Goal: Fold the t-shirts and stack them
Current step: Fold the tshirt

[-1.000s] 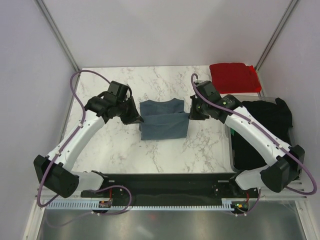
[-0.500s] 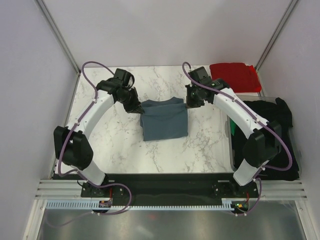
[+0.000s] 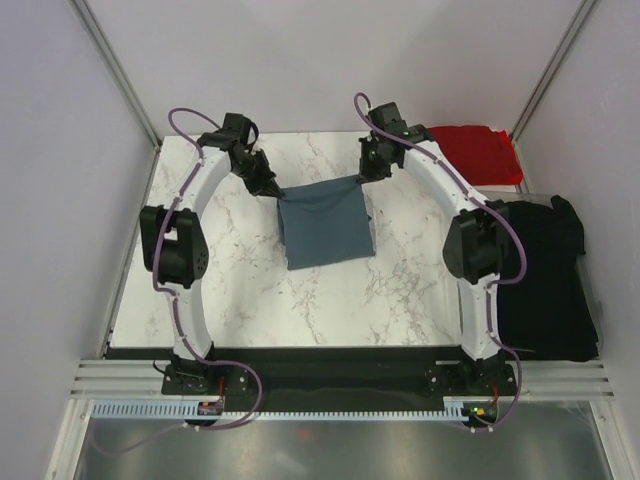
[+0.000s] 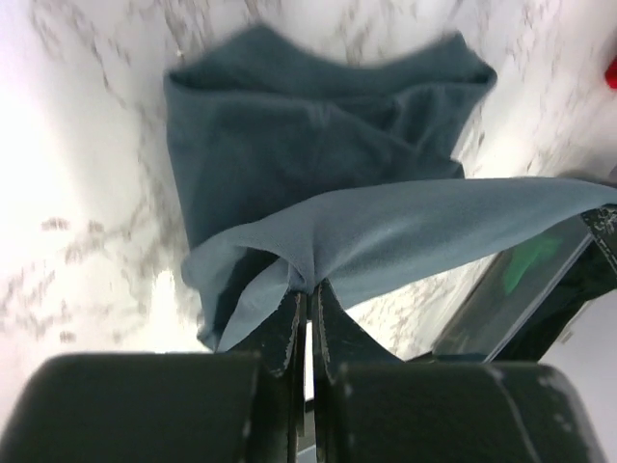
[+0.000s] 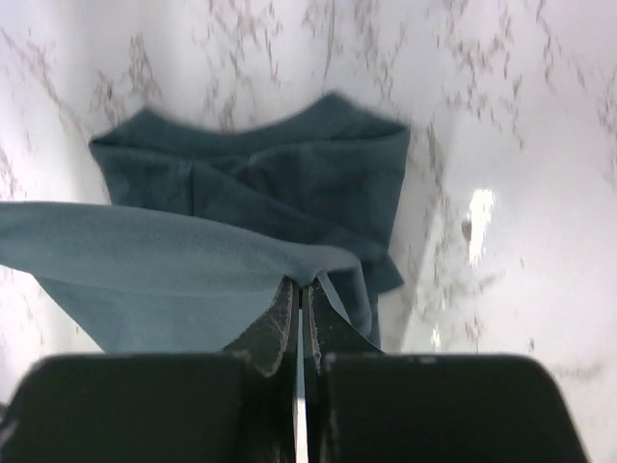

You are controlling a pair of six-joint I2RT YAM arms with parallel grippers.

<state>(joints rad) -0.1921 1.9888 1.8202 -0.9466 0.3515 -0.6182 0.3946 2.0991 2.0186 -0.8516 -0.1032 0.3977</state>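
Note:
A slate blue-grey t-shirt (image 3: 325,225) lies folded on the marble table (image 3: 230,280), its far edge lifted and stretched between both grippers. My left gripper (image 3: 272,189) is shut on the shirt's far left corner (image 4: 289,260). My right gripper (image 3: 363,176) is shut on the far right corner (image 5: 307,262). In both wrist views the raised layer hangs over the rest of the shirt (image 4: 289,135) (image 5: 280,183) on the table below. A red t-shirt (image 3: 470,153) lies folded at the back right corner. Black t-shirts (image 3: 540,270) fill a bin on the right.
The bin (image 3: 590,300) with the black shirts stands at the table's right edge, and its rim (image 4: 521,289) shows in the left wrist view. White walls close the table at the back and sides. Both arms reach far over the table.
Both grippers have carried the shirt's edge from the middle of the table toward the back, lowering it and drawing the top layer over the rest. Both arms are stretched out farther.

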